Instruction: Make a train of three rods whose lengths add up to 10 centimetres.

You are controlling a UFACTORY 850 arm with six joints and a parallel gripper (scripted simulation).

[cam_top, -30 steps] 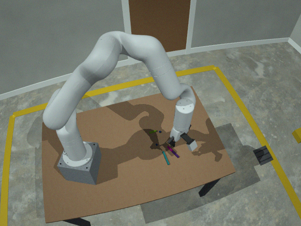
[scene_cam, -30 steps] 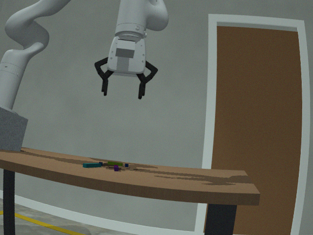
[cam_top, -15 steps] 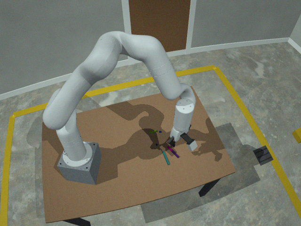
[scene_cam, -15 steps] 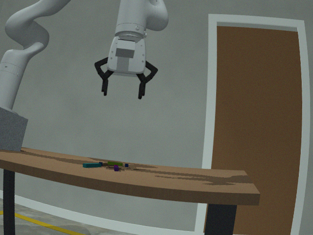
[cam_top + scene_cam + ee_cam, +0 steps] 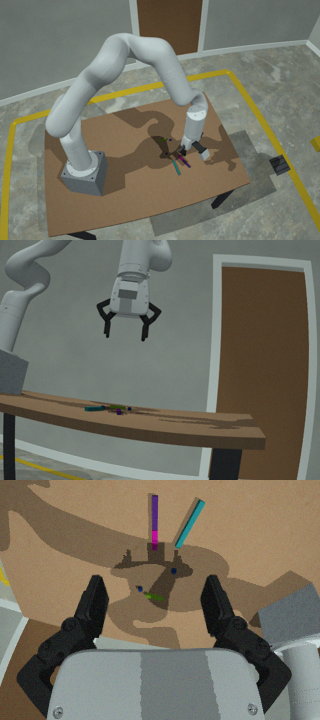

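Note:
My gripper (image 5: 183, 151) (image 5: 125, 336) (image 5: 154, 586) is open and empty, high above the rods on the brown table (image 5: 129, 206) (image 5: 180, 431) (image 5: 267, 494). A purple rod (image 5: 187, 163) (image 5: 118, 411) (image 5: 155, 512) and two short magenta rods (image 5: 180, 157) (image 5: 155, 540) lie end to end in one line. A turquoise rod (image 5: 176, 167) (image 5: 93, 408) (image 5: 190, 523) lies slanted beside them, apart. A lime rod (image 5: 162, 139) (image 5: 117, 407) (image 5: 155, 598) lies further back, with one blue cube (image 5: 170, 139) (image 5: 129, 408) (image 5: 139, 588) next to it. Another blue cube (image 5: 166, 154) (image 5: 102, 406) (image 5: 174, 571) lies between the lime rod and the turquoise rod.
The arm's grey base block (image 5: 85, 178) (image 5: 11, 374) stands on the table's left part. The arm's shadow falls on some of the rods. The table's right edge is some way from the rods.

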